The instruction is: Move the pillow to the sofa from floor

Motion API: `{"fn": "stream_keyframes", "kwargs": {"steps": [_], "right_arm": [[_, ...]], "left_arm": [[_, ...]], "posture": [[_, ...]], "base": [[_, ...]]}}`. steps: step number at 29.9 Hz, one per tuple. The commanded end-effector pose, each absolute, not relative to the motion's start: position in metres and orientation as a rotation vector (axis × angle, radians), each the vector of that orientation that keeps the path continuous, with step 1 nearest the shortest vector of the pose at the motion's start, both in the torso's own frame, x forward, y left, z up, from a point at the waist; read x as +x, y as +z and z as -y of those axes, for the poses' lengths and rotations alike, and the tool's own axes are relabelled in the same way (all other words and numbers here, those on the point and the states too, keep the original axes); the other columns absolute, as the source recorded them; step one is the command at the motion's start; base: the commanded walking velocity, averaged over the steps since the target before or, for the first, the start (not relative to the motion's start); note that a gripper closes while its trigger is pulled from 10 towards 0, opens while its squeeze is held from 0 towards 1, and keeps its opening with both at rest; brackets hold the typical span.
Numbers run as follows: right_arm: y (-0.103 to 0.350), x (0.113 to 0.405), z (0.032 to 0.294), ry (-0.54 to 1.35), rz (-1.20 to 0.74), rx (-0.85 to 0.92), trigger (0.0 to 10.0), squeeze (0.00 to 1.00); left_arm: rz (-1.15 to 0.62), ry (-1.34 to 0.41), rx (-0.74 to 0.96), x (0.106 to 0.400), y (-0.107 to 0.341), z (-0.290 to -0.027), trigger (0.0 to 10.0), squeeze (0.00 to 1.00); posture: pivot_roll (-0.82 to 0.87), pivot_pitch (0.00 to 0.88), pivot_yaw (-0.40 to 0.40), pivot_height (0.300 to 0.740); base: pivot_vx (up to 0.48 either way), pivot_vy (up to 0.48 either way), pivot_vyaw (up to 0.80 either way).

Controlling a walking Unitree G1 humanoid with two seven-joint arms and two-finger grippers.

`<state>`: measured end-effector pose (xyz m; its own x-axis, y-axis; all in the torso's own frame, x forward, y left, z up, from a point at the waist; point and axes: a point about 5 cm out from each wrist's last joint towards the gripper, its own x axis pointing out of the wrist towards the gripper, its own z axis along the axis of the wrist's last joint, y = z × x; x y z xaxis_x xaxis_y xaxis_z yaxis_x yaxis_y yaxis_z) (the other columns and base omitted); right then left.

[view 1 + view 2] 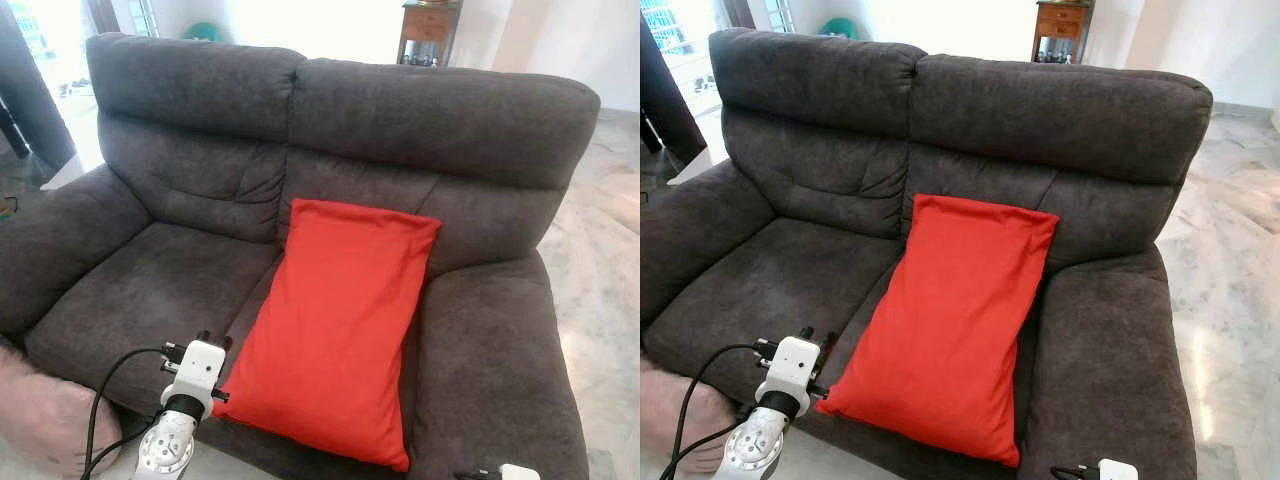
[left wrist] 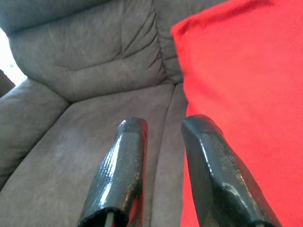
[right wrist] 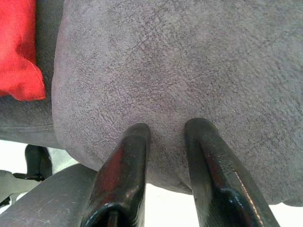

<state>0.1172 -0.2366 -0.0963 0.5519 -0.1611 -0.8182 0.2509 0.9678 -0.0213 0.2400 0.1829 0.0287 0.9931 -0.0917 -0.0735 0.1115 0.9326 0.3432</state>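
Since the red pillow (image 1: 335, 325) already leans against the grey sofa (image 1: 180, 290) backrest at centre frame, placement looks finished, and the left claw (image 2: 163, 125) and right claw (image 3: 168, 127), both slightly parted and empty, need only pull back.

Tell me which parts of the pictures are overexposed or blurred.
Left eye view: the window behind the sofa is blown out white. Left wrist view: the fingers are sharp, the red pillow softer. Right wrist view: floor below overexposed.
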Motion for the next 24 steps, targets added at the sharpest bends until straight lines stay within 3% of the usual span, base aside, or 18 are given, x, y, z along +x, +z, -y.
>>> {"fn": "stream_keyframes", "kwargs": {"steps": [1,24], "right_arm": [[-0.0974,0.1160,0.2346,-0.248,-0.963,0.112,10.0,0.00],[-0.0995,0.1165,0.2281,-0.246,-0.980,0.144,10.0,0.00]], "left_arm": [[-0.040,-0.102,0.336,0.2353,0.0305,-0.1823,10.0,0.00],[-0.049,-0.116,0.331,0.2371,0.0348,-0.1776,10.0,0.00]], "posture": [[0.07,0.000,0.003,0.740],[0.07,0.015,0.001,0.740]], "base": [[0.000,0.000,0.00],[0.000,0.000,0.00]]}}
